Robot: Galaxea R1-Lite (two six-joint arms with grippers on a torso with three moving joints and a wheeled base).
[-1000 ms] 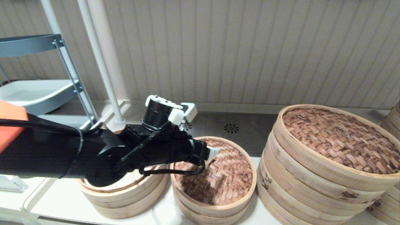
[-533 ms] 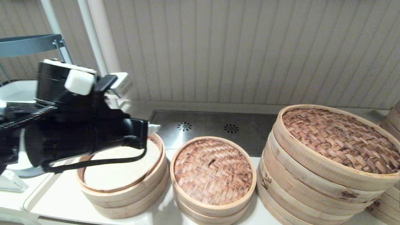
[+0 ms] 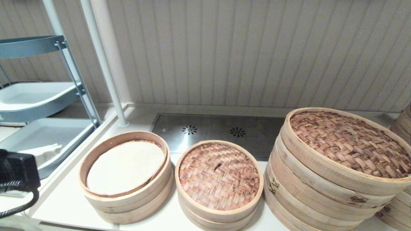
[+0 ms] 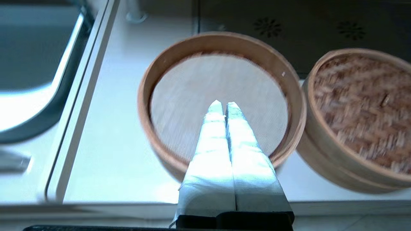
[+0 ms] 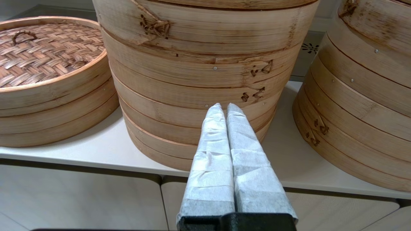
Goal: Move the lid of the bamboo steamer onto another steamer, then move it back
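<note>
The bamboo steamer lid (image 3: 219,175), reddish-brown weave with a tiny centre loop, rests on the middle small basket; it also shows as the lid (image 4: 362,106) and the lid (image 5: 41,48). To its left stands the other steamer (image 3: 125,166), pale rings with a cream liner (image 4: 192,89), uncovered. My left gripper (image 4: 223,103) hangs shut and empty above the near side of that steamer; only the left arm's black wrist (image 3: 17,171) shows in the head view, at the lower left. My right gripper (image 5: 224,105) is shut and empty, parked low in front of the large stack.
A very large steamer stack (image 3: 340,166) with a big woven lid stands right of the small lid, and another stack (image 5: 369,80) beyond it. A grey shelf rack (image 3: 38,96) and a white pole (image 3: 106,64) are at the left. A metal drain plate (image 3: 224,130) lies behind.
My left arm has pulled away from above the small lid, swung left over the open steamer and risen, its wrist now at the lower left of the head view. The lid stayed on the middle basket.
</note>
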